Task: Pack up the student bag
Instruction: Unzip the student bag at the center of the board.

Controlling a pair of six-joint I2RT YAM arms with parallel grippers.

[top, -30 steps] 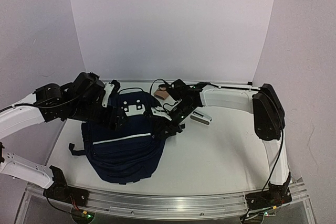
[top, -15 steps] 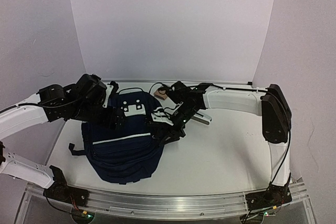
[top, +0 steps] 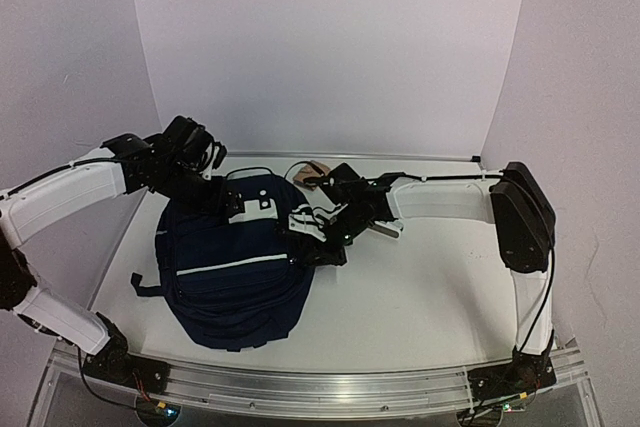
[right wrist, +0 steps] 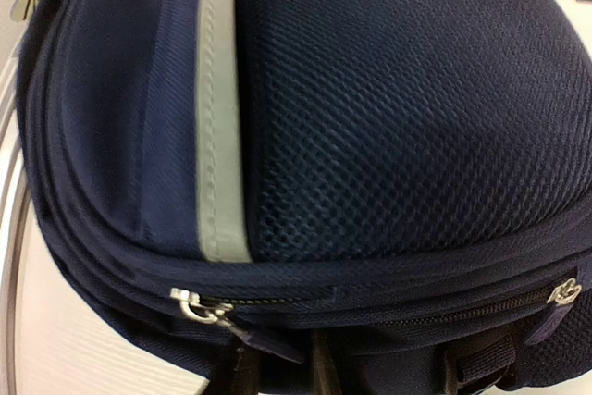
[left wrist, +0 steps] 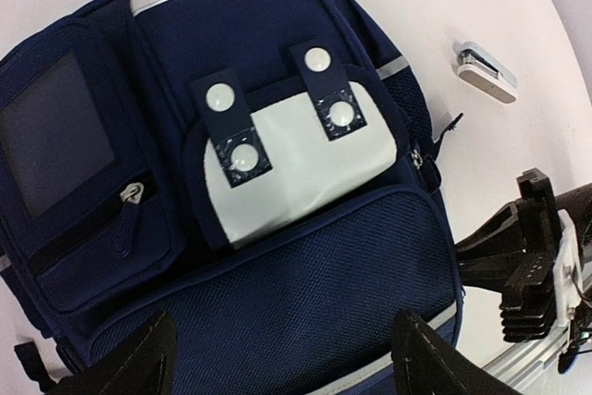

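The navy student bag (top: 235,267) lies flat on the table, white patch toward the back. It fills the left wrist view (left wrist: 277,182) and the right wrist view (right wrist: 370,117). My left gripper (top: 226,209) hovers over the bag's top end, open, its fingers (left wrist: 139,363) wide apart above the mesh front pocket. My right gripper (top: 312,247) is at the bag's right side. Its fingers (right wrist: 245,372) stand close together around the fabric tab of a silver zipper pull (right wrist: 190,302) on the side seam.
A small silver and white object (top: 388,228) lies on the table right of the bag, also in the left wrist view (left wrist: 486,71). A tan object (top: 312,171) with a black cable lies behind the bag. The white backdrop stands close behind.
My left arm has lowered and drawn back toward the bag's top end. My right gripper has shifted slightly left and lower along the bag's right side. The bag has stayed in place.
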